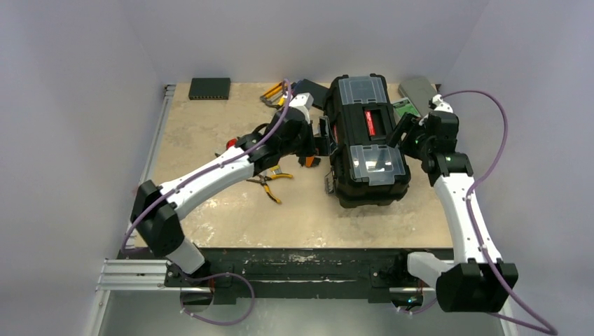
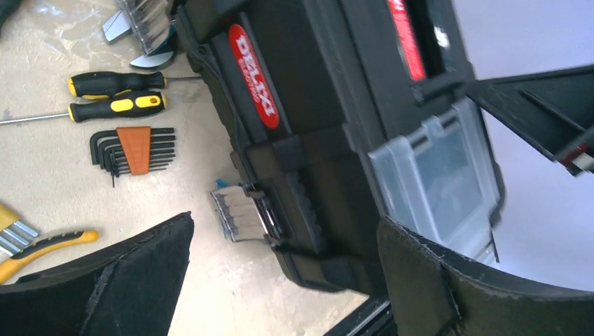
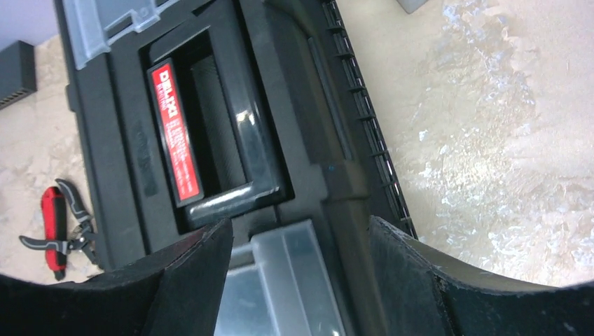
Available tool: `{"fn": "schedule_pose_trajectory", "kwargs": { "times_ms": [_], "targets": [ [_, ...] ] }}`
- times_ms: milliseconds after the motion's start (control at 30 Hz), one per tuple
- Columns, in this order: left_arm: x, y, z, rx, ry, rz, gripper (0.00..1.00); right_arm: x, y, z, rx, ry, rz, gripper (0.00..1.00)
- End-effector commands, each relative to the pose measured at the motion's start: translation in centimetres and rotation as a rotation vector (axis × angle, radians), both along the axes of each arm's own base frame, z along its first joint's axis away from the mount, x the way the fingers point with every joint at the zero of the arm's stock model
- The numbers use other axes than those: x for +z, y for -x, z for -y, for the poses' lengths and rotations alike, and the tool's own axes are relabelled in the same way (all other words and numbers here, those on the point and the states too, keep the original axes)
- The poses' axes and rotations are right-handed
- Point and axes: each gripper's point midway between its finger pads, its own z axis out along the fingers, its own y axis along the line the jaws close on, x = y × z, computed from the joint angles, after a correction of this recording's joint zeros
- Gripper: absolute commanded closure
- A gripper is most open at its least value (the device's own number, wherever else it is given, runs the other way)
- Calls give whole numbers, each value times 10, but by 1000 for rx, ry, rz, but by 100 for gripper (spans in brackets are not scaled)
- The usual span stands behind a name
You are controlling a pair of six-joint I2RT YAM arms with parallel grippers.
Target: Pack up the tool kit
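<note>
The black toolbox (image 1: 368, 140) stands at the table's middle right with its lid down, a red-labelled handle (image 3: 175, 133) and a clear compartment lid (image 3: 280, 280). My left gripper (image 1: 323, 136) is open beside its left wall, where a latch (image 2: 238, 213) sticks out; the jaws (image 2: 287, 266) hold nothing. My right gripper (image 1: 404, 133) is open over the lid's right edge, its jaws (image 3: 301, 273) straddling the clear lid, empty. Two yellow-black screwdrivers (image 2: 115, 94), a hex key set (image 2: 133, 148) and yellow-handled pliers (image 1: 270, 183) lie left of the box. Red-handled pliers (image 3: 56, 227) lie there too.
A flat black box (image 1: 209, 87) lies at the back left. A grey case with a green label (image 1: 413, 94) lies behind the toolbox at the right. More yellow-handled tools (image 1: 274, 92) lie at the back. White walls close in the table (image 1: 210, 224) on three sides.
</note>
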Motion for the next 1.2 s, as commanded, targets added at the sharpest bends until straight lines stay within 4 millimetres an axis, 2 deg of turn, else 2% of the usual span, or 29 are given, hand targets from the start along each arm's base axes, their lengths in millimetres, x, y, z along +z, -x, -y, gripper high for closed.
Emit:
{"fn": "schedule_pose_trajectory", "kwargs": {
  "times_ms": [0, 100, 200, 333, 467, 533, 600, 700, 800, 900, 1033, 1167],
  "targets": [
    [-6, -33, 10, 53, 47, -85, 0, 26, -30, 3, 15, 48, 91, 30],
    [-7, -50, 28, 50, 82, -127, 0, 21, -42, 8, -6, 66, 79, 28],
    [-15, -61, 44, 42, 85, -151, 0, 15, -53, 3, 32, 64, 60, 28],
    [-15, -69, 52, 40, 114, -157, 0, 0, -66, -4, 73, 46, 13, 28],
    [-14, -73, 54, 35, 133, -162, 0, -24, -72, -8, 92, 28, -55, 30],
    [-15, -74, 50, 37, 136, -163, 0, -33, -74, -18, 132, -13, -72, 35],
    [-13, -75, 44, 39, 147, -160, 0, -41, -75, -27, 148, -91, -90, 44],
    [-13, -73, 35, 43, 164, -161, 0, -51, -74, -32, 170, -200, -101, 69],
    [-14, -71, 29, 38, 168, -163, 1, -49, -75, -33, 196, -332, -70, 84],
    [-18, -69, 30, 22, 166, -177, 1, -42, -75, -32, 197, -364, -52, 90],
    [-20, -68, 28, 18, 176, -179, 1, -29, -73, -31, 212, -423, -29, 92],
    [-26, -68, 29, 7, 185, -191, 2, -24, -69, -32, 243, -491, -21, 95]
  ]
}}
